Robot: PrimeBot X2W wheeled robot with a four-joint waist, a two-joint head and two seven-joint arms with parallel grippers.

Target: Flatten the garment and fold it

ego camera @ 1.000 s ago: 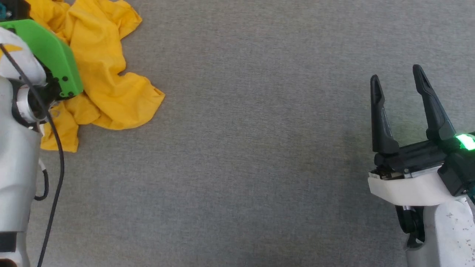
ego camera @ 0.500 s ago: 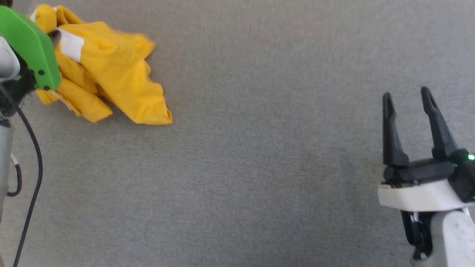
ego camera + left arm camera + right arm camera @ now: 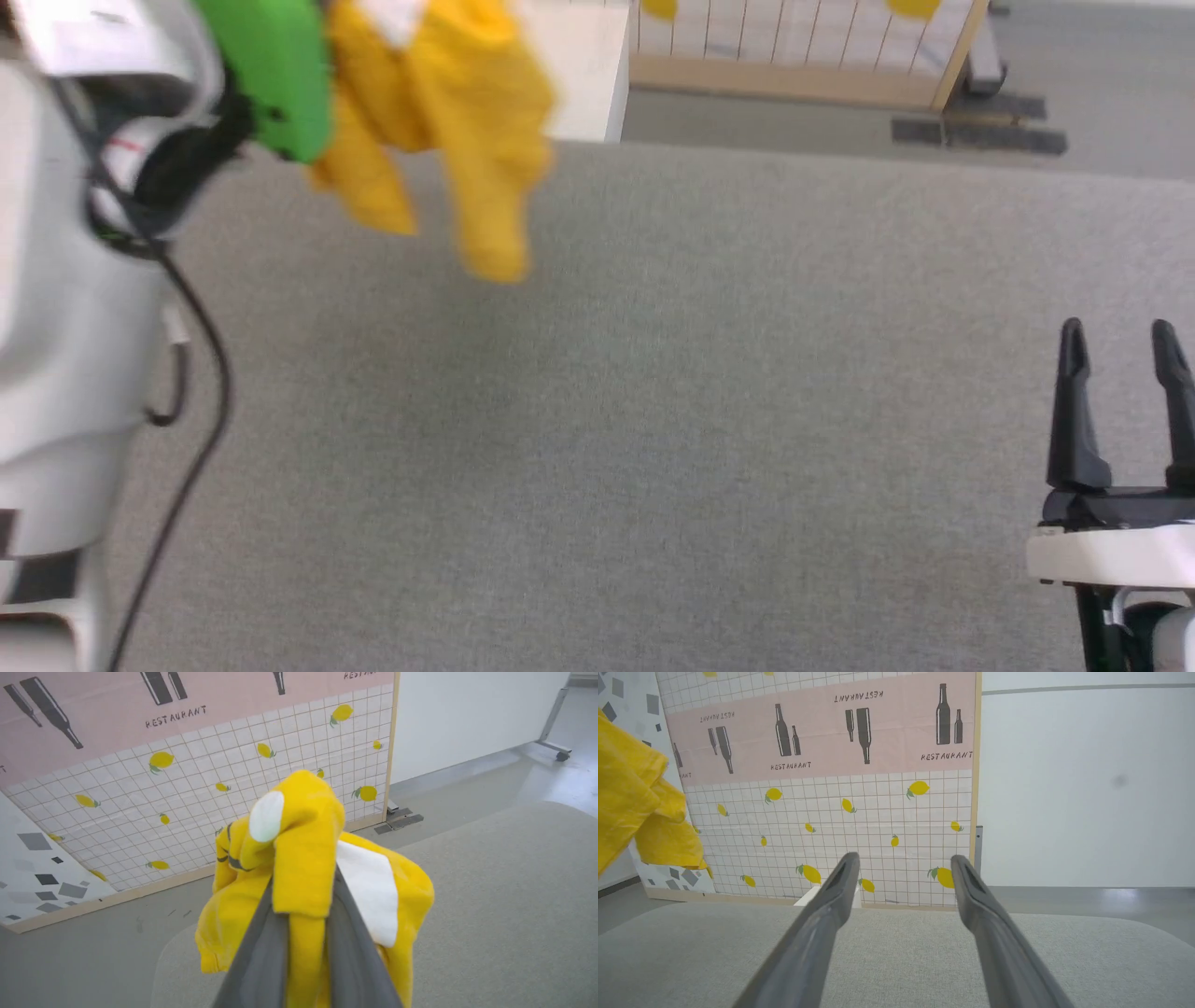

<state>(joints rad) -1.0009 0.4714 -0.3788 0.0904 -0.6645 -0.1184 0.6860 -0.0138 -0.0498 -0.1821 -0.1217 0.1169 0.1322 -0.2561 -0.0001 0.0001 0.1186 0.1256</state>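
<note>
The yellow T-shirt (image 3: 448, 121) hangs bunched in the air at the head view's upper left, above the grey table (image 3: 653, 420). In the left wrist view my left gripper (image 3: 303, 905) is shut on a fold of the shirt (image 3: 303, 858), whose white patches and black stripes show. The left fingers are outside the head view, past its top edge. My right gripper (image 3: 1120, 336) stands open at the lower right, nothing between its fingers (image 3: 831, 905). A corner of the shirt (image 3: 640, 807) dangles at the right wrist view's left edge.
A lemon-printed grid backdrop (image 3: 840, 826) with a pink restaurant band stands beyond the table's far edge, next to a white wall panel (image 3: 1083, 788). Its foot plates (image 3: 980, 135) rest on the floor. A black cable (image 3: 187, 373) hangs off my left arm.
The left gripper has lifted the T-shirt off the table, so it now hangs in the air. The head camera has tilted up, bringing the backdrop into view and shifting the right gripper lower.
</note>
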